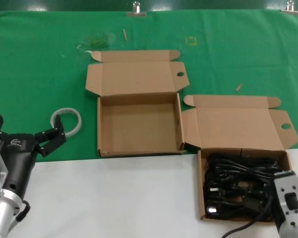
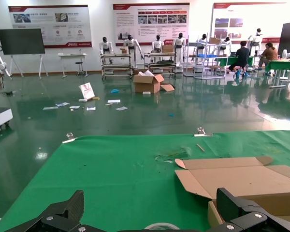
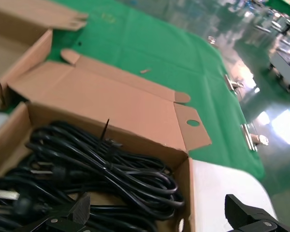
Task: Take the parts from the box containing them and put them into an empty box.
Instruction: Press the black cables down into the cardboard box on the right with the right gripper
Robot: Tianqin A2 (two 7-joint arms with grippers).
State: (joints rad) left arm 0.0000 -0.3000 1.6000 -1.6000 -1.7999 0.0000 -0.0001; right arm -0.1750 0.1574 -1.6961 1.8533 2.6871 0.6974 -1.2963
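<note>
On the green cloth (image 1: 35,74) sits the empty box (image 1: 139,124), lid back. Just right, nearer the robot, the full box (image 1: 241,148) holds tangled black cords (image 1: 238,186). Above them the right gripper (image 3: 159,217) is spread; beside the tape ring (image 1: 67,120), the left gripper (image 1: 47,139) is spread too.

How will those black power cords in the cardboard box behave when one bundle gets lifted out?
The black power cords look floppy: thin loops sprawl loosely, so a lifted bundle would probably sag. Bundles overlap in the brown cardboard box, so neighbours may snag and drag along. The open right hand hovers above them.
</note>
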